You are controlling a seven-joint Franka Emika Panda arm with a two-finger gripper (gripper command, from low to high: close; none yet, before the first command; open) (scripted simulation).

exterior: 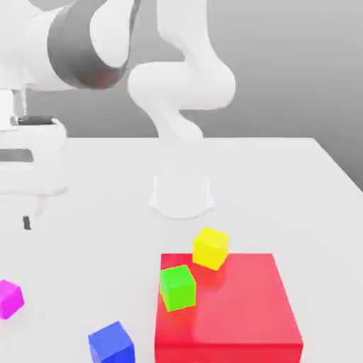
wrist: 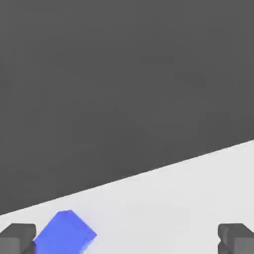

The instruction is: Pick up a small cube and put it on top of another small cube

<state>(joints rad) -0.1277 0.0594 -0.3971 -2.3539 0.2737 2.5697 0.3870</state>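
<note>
- Exterior view: I'm on the approach step and carry nothing. My gripper (exterior: pixel 28 213) hangs at the view's left edge, well above the table (exterior: pixel 283 184). Taking the big red block (exterior: pixel 234 312) as landmark, the pink cube (exterior: pixel 10 298) lies far off to its left, the blue cube (exterior: pixel 111 344) just left of its near corner. Both rest flat, corners turned slightly; a cube has no long axis to speak of. Next, I judge, I must descend over the pink one.
- Hand view: my fingertips (wrist: pixel 17 237) stand spread wide, empty. The blue cube (wrist: pixel 64 233) sits beside one of them, rotated.
</note>
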